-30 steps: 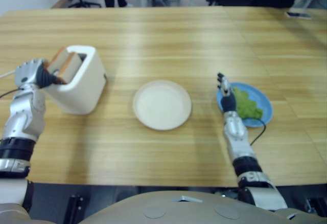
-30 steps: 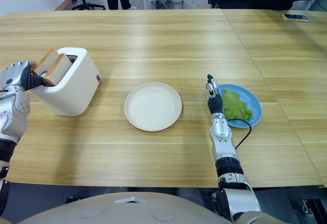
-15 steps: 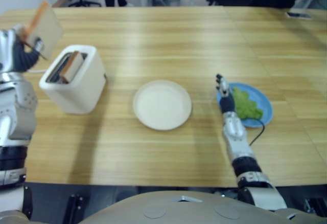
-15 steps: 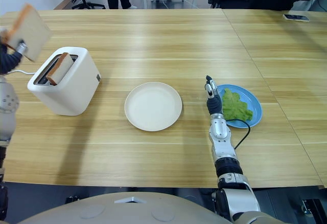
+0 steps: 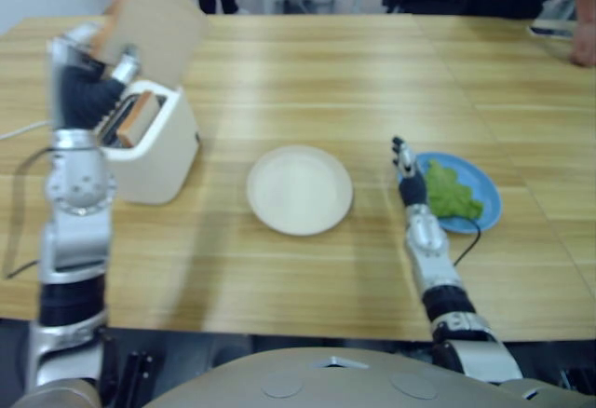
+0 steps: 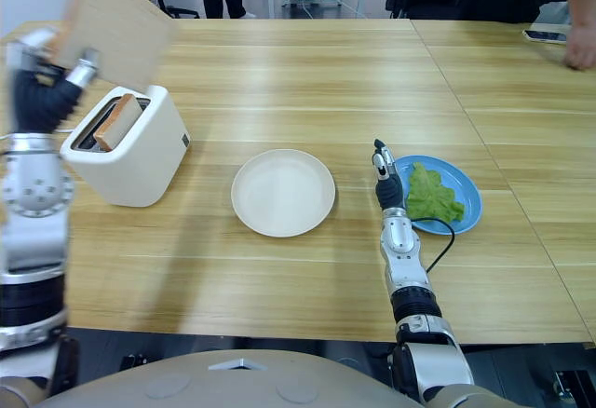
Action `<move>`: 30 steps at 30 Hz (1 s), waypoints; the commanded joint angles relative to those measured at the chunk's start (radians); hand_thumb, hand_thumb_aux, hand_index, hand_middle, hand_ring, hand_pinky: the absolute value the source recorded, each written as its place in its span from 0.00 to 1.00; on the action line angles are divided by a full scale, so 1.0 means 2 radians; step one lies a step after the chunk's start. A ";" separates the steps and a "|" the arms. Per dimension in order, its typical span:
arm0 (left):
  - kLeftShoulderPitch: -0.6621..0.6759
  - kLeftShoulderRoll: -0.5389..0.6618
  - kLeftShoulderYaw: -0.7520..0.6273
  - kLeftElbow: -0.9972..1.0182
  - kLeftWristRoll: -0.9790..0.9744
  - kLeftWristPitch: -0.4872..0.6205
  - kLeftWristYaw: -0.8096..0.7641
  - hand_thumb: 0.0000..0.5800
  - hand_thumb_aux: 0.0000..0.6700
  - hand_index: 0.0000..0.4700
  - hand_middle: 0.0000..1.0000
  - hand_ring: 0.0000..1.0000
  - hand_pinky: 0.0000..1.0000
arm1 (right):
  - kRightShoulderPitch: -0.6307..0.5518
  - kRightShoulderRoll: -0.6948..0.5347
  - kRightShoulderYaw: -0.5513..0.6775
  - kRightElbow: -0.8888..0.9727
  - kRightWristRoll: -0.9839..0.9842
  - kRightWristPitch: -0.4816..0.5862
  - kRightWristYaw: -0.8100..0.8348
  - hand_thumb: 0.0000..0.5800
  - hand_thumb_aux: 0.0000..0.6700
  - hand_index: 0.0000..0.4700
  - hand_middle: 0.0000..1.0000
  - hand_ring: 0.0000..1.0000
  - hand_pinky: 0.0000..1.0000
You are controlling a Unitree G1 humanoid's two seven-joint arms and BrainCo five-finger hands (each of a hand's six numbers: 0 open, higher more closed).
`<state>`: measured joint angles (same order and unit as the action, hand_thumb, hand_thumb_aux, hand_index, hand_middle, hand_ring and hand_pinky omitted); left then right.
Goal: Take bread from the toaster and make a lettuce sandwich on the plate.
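Wooden table (image 6: 307,73); left hand (image 6: 42,91) tight around 1 top-cropped bread slice (image 6: 116,26); right hand (image 6: 384,173) straight-fingered, empty, by lettuce (image 6: 430,194).

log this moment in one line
left robot hand: bread slice held above toaster | second slice in slot | right robot hand: open beside lettuce | plate: no bread yet

Open tabletop (image 6: 307,82) between toaster (image 6: 140,161) and white plate (image 6: 282,192), bare wood along near edge, right hand (image 6: 386,178) upright between white plate and blue dish (image 6: 471,205).
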<state>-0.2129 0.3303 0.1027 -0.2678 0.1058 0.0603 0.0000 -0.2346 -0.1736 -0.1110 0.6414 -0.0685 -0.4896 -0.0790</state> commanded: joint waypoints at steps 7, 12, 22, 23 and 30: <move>0.017 -0.048 -0.139 0.174 -0.006 0.051 -0.114 1.00 1.00 0.98 1.00 1.00 1.00 | 0.006 -0.009 -0.006 0.001 0.004 0.009 0.001 0.00 0.00 0.00 0.00 0.00 0.00; -0.006 -0.048 -0.174 0.271 0.024 0.037 -0.129 1.00 1.00 0.98 1.00 1.00 1.00 | 0.005 -0.008 -0.005 -0.002 0.003 0.011 0.001 0.00 0.00 0.00 0.00 0.00 0.00; -0.040 -0.045 -0.231 0.344 0.117 -0.018 -0.100 0.00 0.00 0.00 0.00 0.00 0.00 | 0.011 -0.008 -0.004 -0.012 0.003 0.014 0.003 0.00 0.00 0.00 0.00 0.00 0.00; -0.045 -0.042 -0.236 0.342 0.136 -0.021 -0.083 0.00 0.00 0.00 0.00 0.00 0.00 | 0.012 -0.008 -0.003 -0.013 0.003 0.015 0.003 0.00 0.00 0.00 0.00 0.00 0.00; -0.055 0.029 -0.287 0.256 0.362 0.079 0.005 0.00 0.00 0.00 0.00 0.00 0.00 | 0.015 -0.006 -0.001 -0.020 0.003 0.018 0.006 0.00 0.00 0.00 0.00 0.00 0.00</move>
<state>-0.3220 0.3366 -0.4590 0.3202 0.6786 0.1314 -0.0310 -0.2123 -0.1870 -0.1150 0.6127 -0.0673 -0.4697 -0.0724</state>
